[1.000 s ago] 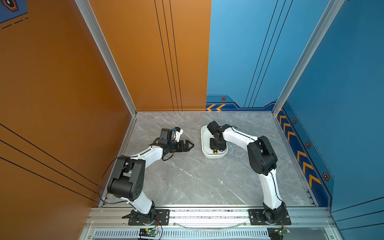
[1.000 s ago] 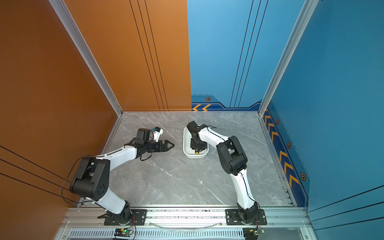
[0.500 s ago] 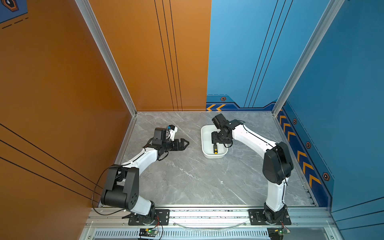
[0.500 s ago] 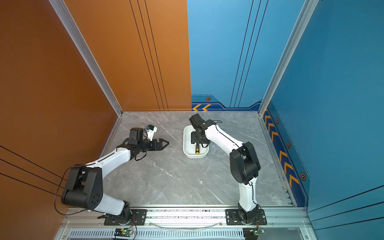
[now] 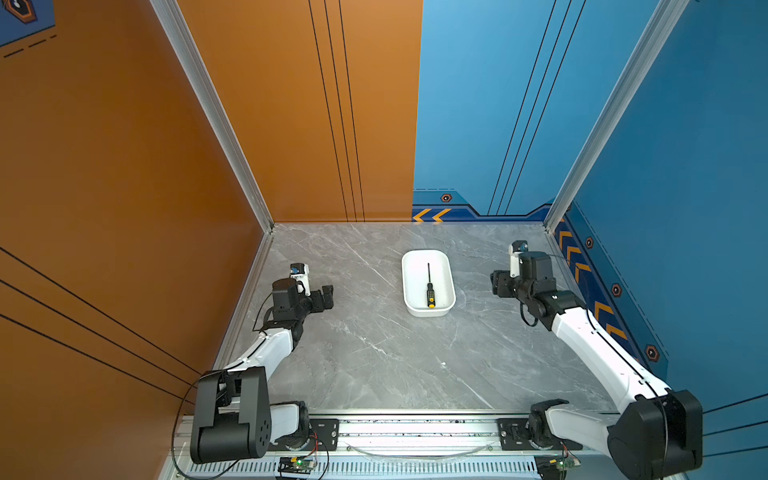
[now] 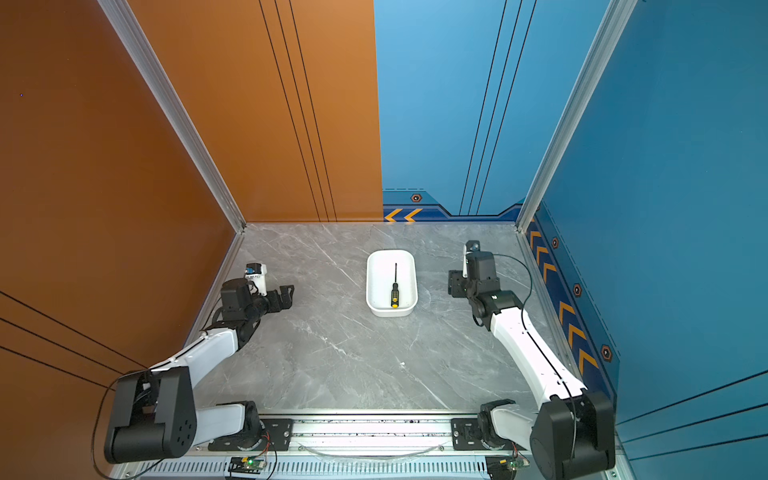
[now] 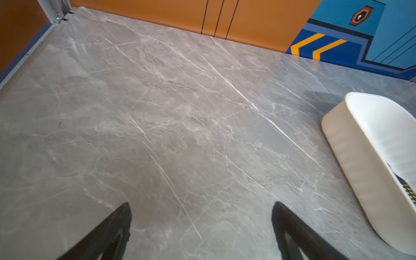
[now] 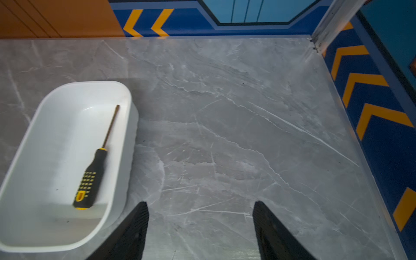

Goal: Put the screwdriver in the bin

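- In both top views the bin (image 5: pixel 446 270) (image 6: pixel 411 270) sits on the grey marble worktop (image 5: pixel 374 353) (image 6: pixel 345 353), near the middle between the side edges and closer to the far edge than to the near one.
- The screwdriver (image 5: pixel 430 291) (image 6: pixel 395 291) lies flat inside the bin, its thin shaft pointing toward the far edge and its yellow-capped handle end toward the near edge, close to the bin's near wall.
- My left gripper (image 5: pixel 327 296) (image 6: pixel 286 296) hovers near the worktop's left edge, well apart from the bin, holding nothing.
- My right gripper (image 5: pixel 497 283) (image 6: pixel 454 283) is near the right edge, also well apart from the bin and empty.
- Left wrist view: my left gripper (image 7: pixel 200 216) has its two dark fingers (image 7: pixel 108 234) spread wide with only bare worktop (image 7: pixel 157 112) between them. The bin (image 7: pixel 351 157) shows at the side, and a bit of the screwdriver's dotted handle (image 7: pixel 408 190) peeks over its wall.
- Right wrist view: my right gripper (image 8: pixel 200 213) is released, its fingers (image 8: pixel 132 231) apart over bare worktop (image 8: pixel 225 135). The bin (image 8: pixel 126 144) lies just beside one finger, and the screwdriver (image 8: pixel 92 171) rests on its floor along the wall closer to me.
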You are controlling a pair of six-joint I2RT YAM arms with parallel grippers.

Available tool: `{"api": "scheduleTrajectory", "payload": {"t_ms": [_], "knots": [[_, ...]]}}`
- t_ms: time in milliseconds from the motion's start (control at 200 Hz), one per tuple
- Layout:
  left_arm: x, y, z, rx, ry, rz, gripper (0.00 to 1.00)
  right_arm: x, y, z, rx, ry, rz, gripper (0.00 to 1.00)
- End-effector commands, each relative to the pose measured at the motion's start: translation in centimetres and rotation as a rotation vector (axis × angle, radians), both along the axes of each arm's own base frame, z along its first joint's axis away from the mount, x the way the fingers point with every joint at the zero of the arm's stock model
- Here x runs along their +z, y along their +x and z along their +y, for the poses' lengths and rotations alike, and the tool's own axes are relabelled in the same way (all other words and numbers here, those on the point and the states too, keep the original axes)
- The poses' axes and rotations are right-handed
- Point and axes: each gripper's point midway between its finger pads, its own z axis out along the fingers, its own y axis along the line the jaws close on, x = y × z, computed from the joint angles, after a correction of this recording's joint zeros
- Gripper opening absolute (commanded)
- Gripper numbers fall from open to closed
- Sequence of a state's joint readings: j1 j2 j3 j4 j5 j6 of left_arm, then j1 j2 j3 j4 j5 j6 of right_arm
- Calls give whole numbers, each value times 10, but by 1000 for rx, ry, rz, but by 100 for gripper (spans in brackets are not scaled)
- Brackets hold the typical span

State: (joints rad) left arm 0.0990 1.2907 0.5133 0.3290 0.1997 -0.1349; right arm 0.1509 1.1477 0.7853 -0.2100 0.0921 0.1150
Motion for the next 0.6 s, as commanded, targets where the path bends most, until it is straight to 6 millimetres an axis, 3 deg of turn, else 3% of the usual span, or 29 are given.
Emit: {"api": "scheduleTrajectory", "payload": {"t_ms": [0, 100, 220, 486, 596], "knots": [[0, 5, 12, 39, 32, -73, 98, 18, 9, -17, -18, -33, -315, 73], [-2, 6, 19, 65, 27, -132, 98, 2, -2, -38, -100, -41, -413, 80], [-1, 6, 22, 72, 29, -195, 98, -32, -2, -52, -140, -34, -359, 81], [9, -8, 21, 64, 76, -364, 98, -60, 21, -50, -124, -12, -397, 80], [3, -9, 23, 72, 80, -388, 98, -75, 27, -51, -129, -12, -395, 80]]}}
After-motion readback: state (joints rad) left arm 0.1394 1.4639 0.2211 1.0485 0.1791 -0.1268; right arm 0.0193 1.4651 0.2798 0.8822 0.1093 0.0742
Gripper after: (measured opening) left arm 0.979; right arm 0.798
